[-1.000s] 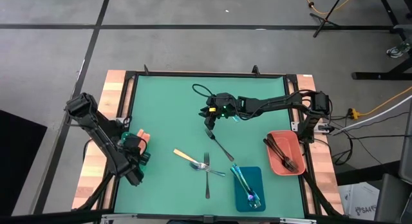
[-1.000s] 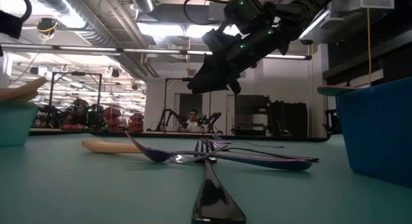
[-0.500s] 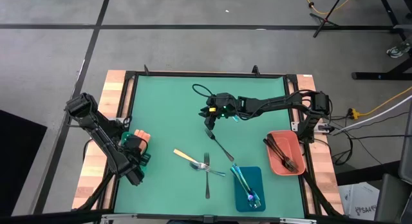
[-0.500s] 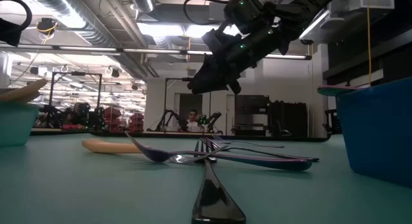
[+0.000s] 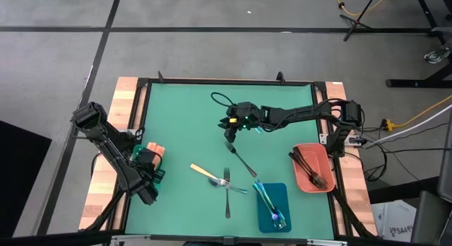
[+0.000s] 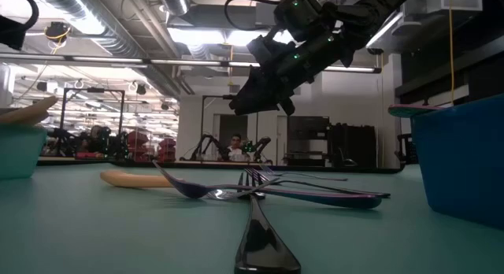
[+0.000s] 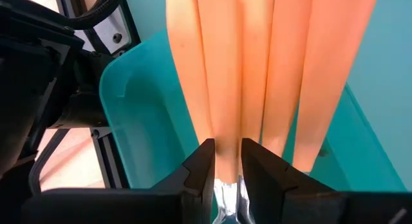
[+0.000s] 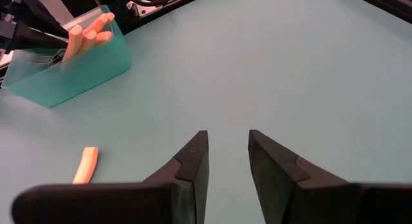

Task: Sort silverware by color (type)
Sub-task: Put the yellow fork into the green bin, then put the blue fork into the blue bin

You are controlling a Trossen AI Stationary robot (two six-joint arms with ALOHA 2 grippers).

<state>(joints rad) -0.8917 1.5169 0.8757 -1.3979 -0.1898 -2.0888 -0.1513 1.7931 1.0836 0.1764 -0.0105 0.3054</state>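
1. Left gripper (image 7: 226, 161): at the teal tray (image 5: 150, 163) on the table's left edge, jaws slightly parted astride one orange handle (image 7: 226, 76); whether they press it I cannot tell.
2. Right gripper (image 8: 228, 153): above mid-table, jaws parted, empty.
3. Loose silverware: orange-handled fork (image 5: 205, 173), iridescent fork (image 5: 233, 186), two black forks (image 5: 227, 193) (image 5: 241, 157).
4. Blue tray (image 5: 277, 216): iridescent pieces.
5. Salmon tray (image 5: 319, 155): black pieces.

Hidden and cut-off bits

From my station the left gripper (image 5: 149, 177) blocks the teal tray (image 7: 138, 114); orange handles (image 7: 257, 63) run off the frame edge. I can't see whether its fingers (image 7: 201, 166) pinch one. Blue tray (image 6: 461, 160) is cropped.
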